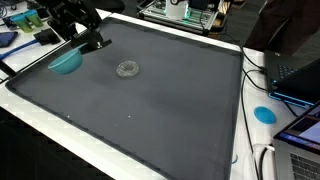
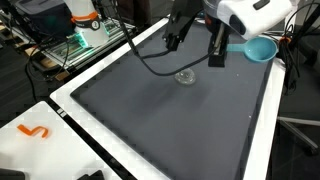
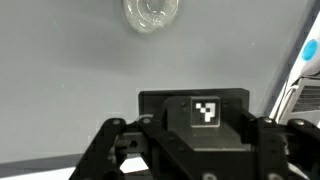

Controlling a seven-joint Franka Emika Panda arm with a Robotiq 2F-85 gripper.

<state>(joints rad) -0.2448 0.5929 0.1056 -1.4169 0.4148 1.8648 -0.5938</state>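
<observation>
Here, clear round dish [image 3: 152,12] on gray mat [image 1: 150,110].
See-through, ringed, glinting; gripper [image 2: 193,52] nearby, fingers half open, holding a teal bowl.

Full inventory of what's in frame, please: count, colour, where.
mat: 1, dark grey, covers most of the table
table: 1, white, shows as a border around the mat
bowl: 1, teal, near a mat corner, held in the claw
ring: 1, clear, on the mat, apart from the bowl
disc: 1, blue, off the mat on the white border
laptops: 2, dark, past the mat edge near the disc
squiggle: 1, orange, on a white surface off the mat
arm: 1, white, above the bowl's corner
claw: 1, black, gripping the bowl, over the mat between ring and bowl
</observation>
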